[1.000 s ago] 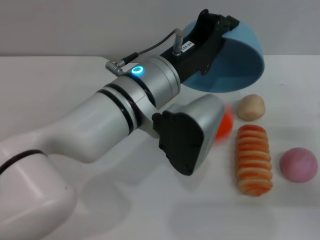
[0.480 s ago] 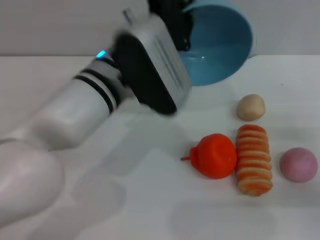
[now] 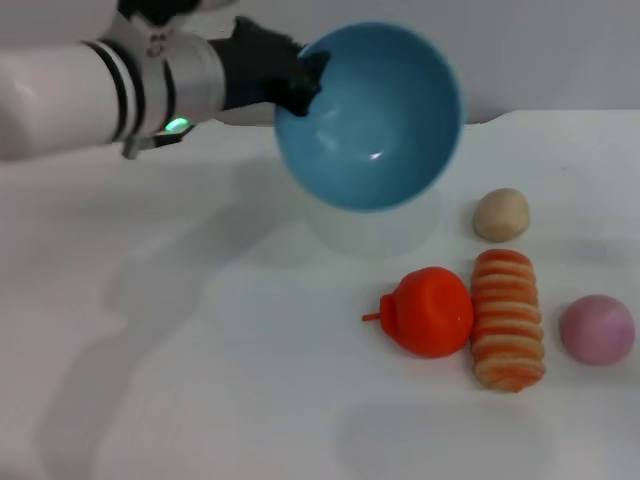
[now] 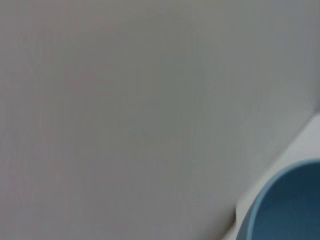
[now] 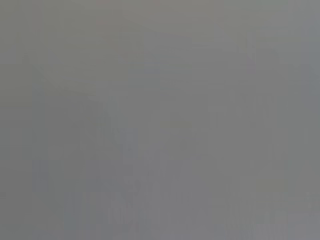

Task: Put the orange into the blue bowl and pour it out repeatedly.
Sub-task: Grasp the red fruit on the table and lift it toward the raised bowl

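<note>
In the head view the blue bowl [image 3: 370, 115] hangs in the air above the table, tilted with its empty inside facing me. My left gripper [image 3: 300, 80] is shut on the bowl's left rim, its arm reaching in from the upper left. The orange [image 3: 430, 310] lies on the table below and to the right of the bowl, stem pointing left, touching the striped bread loaf. A slice of the blue bowl [image 4: 287, 205] shows in the left wrist view against a plain wall. My right gripper is out of view.
A long orange-striped bread loaf [image 3: 508, 318] lies right of the orange. A pink ball [image 3: 597, 329] sits at the far right and a small beige bun [image 3: 501, 214] behind the loaf. The white table [image 3: 200, 380] spreads to the left and front.
My left arm swung to the left, turning the bowl from mouth-down to facing me. The orange fell out and came to rest beside the loaf.
</note>
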You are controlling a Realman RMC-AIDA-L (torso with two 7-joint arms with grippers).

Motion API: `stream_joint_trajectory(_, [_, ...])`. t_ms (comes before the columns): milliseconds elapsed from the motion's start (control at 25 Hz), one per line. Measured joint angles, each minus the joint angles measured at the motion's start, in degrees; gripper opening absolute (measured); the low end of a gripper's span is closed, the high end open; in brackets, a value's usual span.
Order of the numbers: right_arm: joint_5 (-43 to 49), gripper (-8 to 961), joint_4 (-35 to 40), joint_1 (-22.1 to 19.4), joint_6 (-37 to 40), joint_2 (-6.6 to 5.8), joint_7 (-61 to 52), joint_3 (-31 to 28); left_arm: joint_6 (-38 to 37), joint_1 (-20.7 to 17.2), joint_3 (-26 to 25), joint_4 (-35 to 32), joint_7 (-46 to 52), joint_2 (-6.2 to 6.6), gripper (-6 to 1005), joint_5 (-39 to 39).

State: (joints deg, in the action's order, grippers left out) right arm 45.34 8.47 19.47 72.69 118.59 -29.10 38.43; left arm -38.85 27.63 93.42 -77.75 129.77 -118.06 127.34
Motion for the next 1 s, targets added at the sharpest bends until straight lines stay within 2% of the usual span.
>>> stream_joint_trajectory(80, [0.19, 534, 0.14, 0.46, -0.91, -0.03, -1.4, 0.08, -6.62, 2.11, -2.56, 0.25, 7.03, 0.04, -1, 7.45])
stream_joint_trajectory(160, [1.2, 533, 1.05, 0.74, -1.38, -0.17, -5.74, 0.56, -10.33, 3.54, -2.8, 1.07, 11.54, 0.01, -1, 13.25])
stream_joint_trajectory(280, [7.52, 532, 6.59, 0.3, -3.44, -0.45, -18.78, 1.32, -13.46, 4.69, -2.37, 2.21, 17.31, -0.22, -1, 19.11])
stream_joint_trajectory(360, [15.47, 531, 12.3, 0.01, -5.42, -0.89, -29.48, 1.46, -14.39, 5.03, -2.47, 2.62, 19.12, -0.17, -1, 19.83])
stream_joint_trajectory(520, [36.7, 530, 25.97, 0.47, -7.01, -2.64, -56.1, 1.23, -16.72, 5.78, -3.87, 2.8, 20.17, -0.01, -2, 21.23])
stream_joint_trajectory(680, [56.89, 542, 37.87, 3.01, -2.86, -3.64, -77.42, 1.09, -14.8, 6.0, -4.53, 3.07, 20.27, -0.07, -2, 22.63])
stream_joint_trajectory(800, [66.79, 563, 41.47, 6.26, 1.57, -4.01, -85.66, 1.4, -13.19, 7.59, -4.57, 5.23, 20.69, -0.17, -2, 22.78])
stream_joint_trajectory(880, [70.84, 576, 41.86, 8.0, 2.91, -3.48, -87.3, 1.98, -12.94, 8.34, -4.58, 6.46, 21.05, -0.17, -2, 22.77])
stream_joint_trajectory(1000, [75.67, 596, 42.52, 9.76, 3.34, -1.12, -87.47, 4.25, -12.67, 9.59, -4.58, 8.97, 21.69, -0.17, -2, 22.79])
